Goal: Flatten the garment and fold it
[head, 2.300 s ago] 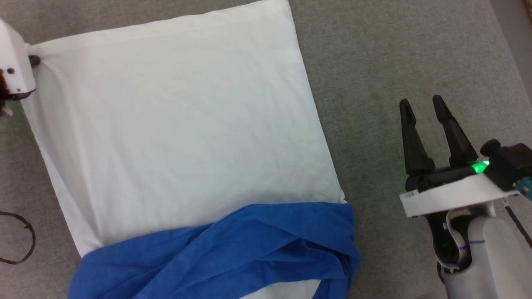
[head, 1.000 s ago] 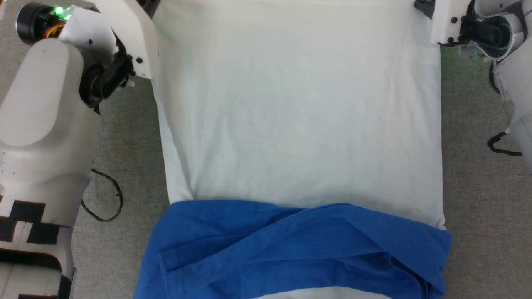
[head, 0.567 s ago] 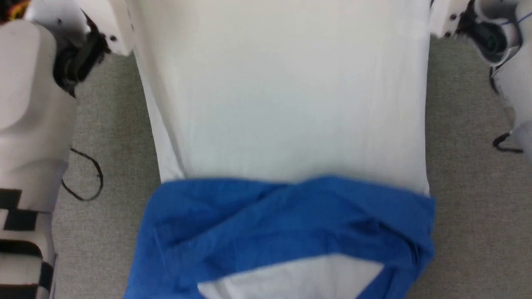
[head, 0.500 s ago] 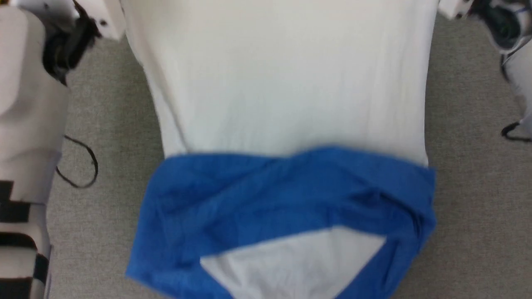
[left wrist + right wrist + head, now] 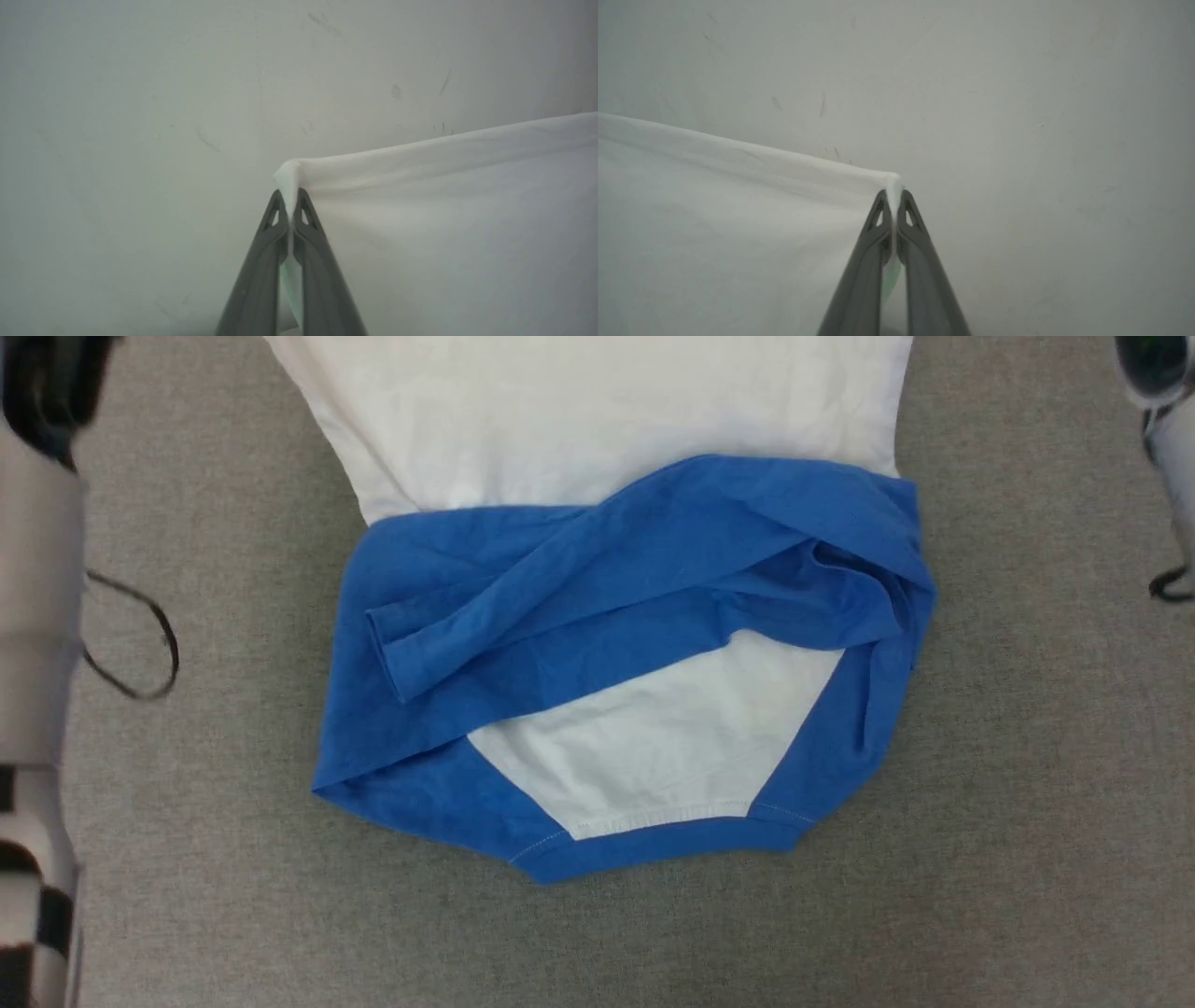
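Lifted now, soft white garment (image 5: 597, 401) widens upward (blue sleeves (image 5: 644, 551) rumpled, crossed).

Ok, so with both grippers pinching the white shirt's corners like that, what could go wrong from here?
1. The left gripper and right gripper each pinch just a small tip of the soft white shirt with long royal-blue sleeves; a corner could slip free.
2. The blue sleeves lie crossed and rumpled over the white body, so folding now would likely trap creases.
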Tool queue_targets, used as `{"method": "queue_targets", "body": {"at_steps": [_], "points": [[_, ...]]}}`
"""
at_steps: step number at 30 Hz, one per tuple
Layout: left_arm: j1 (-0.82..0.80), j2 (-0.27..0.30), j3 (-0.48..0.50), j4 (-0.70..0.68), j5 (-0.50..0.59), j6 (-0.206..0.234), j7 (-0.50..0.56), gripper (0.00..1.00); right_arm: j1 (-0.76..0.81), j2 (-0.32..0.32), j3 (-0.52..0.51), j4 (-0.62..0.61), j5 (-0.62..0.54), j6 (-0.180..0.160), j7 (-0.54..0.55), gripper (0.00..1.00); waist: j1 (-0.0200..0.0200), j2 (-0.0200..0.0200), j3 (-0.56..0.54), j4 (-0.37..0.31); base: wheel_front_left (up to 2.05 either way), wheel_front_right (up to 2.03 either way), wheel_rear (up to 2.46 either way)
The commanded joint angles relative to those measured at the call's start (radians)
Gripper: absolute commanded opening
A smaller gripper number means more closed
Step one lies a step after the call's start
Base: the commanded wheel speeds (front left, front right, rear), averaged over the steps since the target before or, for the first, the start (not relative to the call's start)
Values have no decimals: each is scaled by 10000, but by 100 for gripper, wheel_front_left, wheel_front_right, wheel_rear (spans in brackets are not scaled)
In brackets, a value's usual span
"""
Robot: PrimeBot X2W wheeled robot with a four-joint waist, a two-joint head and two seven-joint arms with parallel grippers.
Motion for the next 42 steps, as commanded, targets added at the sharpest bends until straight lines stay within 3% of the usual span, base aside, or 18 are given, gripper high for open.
{"method": "queue_targets", "body": {"at_steps": [1, 8, 16, 23, 31, 32, 33, 34, 35, 42], "points": [[468, 64, 68, -80, -122, 94, -110, 0, 396, -157, 98, -134, 78, -21, -82, 0, 0, 0, -238, 39, 0, 0, 0], [4068, 84, 527, -1957, -1108, 428, -501, 0, 3440, -1010, 934, -2187, 620, -21, -43, 0, 0, 0, -1180, 192, 0, 0, 0], [8584, 480, 1003, -4758, -1773, 1628, -177, 0, 7526, -1415, 381, -4299, 940, -21, 667, 0, 0, 0, -2111, 178, 0, 0, 0], [11341, 383, 871, -6026, -2105, 2477, 342, 0, 10280, -1034, -701, -5537, 805, -21, 1625, 0, 0, 0, -2665, 151, 0, 0, 0], [12580, -366, 219, -5533, -2560, 2460, 520, 0, 11973, -71, -2092, -5503, 352, -21, 2164, 0, 0, 0, -2911, 103, 0, 0, 0], [12591, -465, 172, -5314, -2575, 2404, 418, 4, 12098, 31, -2173, -5392, 264, -21, 2267, 8, 0, 0, -2916, 115, 0, 0, 0], [12569, -565, 124, -5078, -2563, 2337, 277, 38, 12214, 131, -2217, -5327, 179, -21, 2334, 31, 0, 0, -2929, 134, 0, 0, 0], [12535, -688, 103, -4857, -2565, 2284, 101, 80, 12322, 252, -2272, -5298, 135, -21, 2360, 56, 0, 0, -2932, 149, 0, 0, 0], [12501, -811, 72, -4649, -2568, 2218, -68, 100, 12437, 358, -2334, -5290, 98, -21, 2366, 100, 0, 0, -2950, 163, 0, 0, 0], [12282, -1208, 181, -4008, -2261, 1974, -1672, 100, 13498, 857, -3103, -6160, -270, -21, 2002, 100, 0, 0, -3211, 289, 0, 0, 0]]}}
